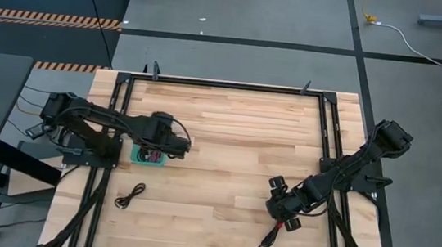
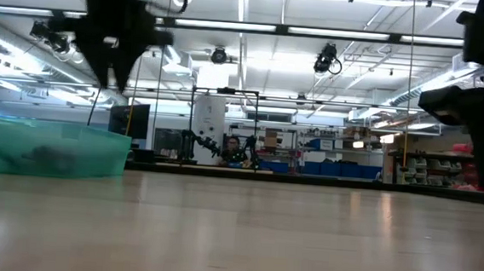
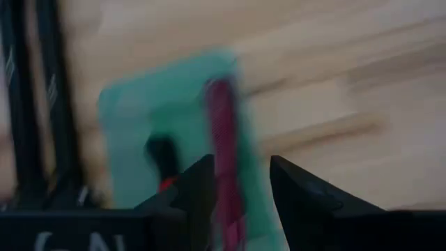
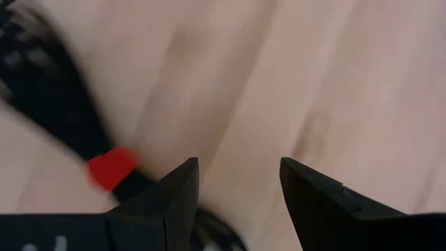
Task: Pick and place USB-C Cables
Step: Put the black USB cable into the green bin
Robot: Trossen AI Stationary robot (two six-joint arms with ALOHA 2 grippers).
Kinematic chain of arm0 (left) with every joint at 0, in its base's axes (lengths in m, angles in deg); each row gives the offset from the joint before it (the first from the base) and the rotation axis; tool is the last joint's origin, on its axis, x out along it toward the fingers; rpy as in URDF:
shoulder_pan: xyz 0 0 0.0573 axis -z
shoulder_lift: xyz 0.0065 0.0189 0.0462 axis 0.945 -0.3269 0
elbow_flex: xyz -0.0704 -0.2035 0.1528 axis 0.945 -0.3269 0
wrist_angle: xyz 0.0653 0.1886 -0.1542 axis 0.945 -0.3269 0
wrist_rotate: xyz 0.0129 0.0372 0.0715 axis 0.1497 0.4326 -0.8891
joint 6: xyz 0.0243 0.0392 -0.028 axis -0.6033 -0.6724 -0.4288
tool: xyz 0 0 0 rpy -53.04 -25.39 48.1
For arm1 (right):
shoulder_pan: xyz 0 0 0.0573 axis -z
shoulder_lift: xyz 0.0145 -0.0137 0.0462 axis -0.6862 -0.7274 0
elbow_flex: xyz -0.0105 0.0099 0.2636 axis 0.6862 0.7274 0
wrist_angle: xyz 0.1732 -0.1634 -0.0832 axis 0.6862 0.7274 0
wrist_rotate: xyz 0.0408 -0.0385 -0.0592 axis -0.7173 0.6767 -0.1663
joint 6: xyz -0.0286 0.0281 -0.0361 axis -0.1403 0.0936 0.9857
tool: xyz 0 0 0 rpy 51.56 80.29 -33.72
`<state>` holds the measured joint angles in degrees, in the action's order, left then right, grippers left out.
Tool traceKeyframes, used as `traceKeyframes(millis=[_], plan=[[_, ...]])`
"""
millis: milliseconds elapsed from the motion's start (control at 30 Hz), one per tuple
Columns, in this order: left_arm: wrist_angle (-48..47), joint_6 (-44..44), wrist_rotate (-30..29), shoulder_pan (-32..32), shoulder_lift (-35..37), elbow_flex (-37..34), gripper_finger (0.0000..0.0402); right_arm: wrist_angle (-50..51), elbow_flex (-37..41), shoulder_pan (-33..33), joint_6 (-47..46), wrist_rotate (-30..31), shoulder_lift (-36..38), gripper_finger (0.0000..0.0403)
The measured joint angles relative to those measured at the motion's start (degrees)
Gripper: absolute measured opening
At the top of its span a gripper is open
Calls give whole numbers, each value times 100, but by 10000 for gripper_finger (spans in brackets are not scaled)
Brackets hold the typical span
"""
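The left gripper [image 1: 176,147] hangs above the teal tray [image 1: 138,158] at about nine o'clock on the table, its fingers [image 3: 202,183] parted around a purple-magenta cable [image 3: 224,150]; the left wrist view shows the cable lying between them, but I cannot tell whether it is hanging from them or already lying in the tray. The right gripper [image 4: 235,183] sits near five o'clock, fingers spread with bare wood between them, holding nothing.

Largest first: the wooden table [image 1: 229,124] fills the frame. The tray comes next, and in it a black cable with a red tie [image 3: 162,157] shows beside the purple one; the low view gives only a dim dark shape inside. Then the loose cables: a black cable [image 1: 129,195] lies at seven o'clock, well apart from the tray, and another black cable [image 1: 269,237], with a red tie [image 4: 111,167] on it, lies at five o'clock just beside the right gripper.

The risks, as I judge them: if the purple cable is still caught on a finger, lifting away could drag it over the tray's low wall and back onto the table. On the right, the red-tied cable sits off to one side of the fingers, not between them, so a closure from here would likely pinch air or clip only a loop and let the bundle slip.
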<state>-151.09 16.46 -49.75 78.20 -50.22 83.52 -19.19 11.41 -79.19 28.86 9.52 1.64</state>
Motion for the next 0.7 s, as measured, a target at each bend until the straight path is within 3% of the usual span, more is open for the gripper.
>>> traceKeyframes(millis=[167,300,500,700], plan=[[902,-950,-1519,693,0,594,149,364,-142,0,396,-1031,0,207],[2176,-2013,-2409,1328,0,696,145,1099,-589,-19,-136,-1798,2,204],[3751,-2982,-2813,2027,0,703,144,1066,-672,-323,-166,-1298,4,194],[4576,-3861,-3380,2700,0,703,144,952,-390,-400,-162,-897,2,187]])
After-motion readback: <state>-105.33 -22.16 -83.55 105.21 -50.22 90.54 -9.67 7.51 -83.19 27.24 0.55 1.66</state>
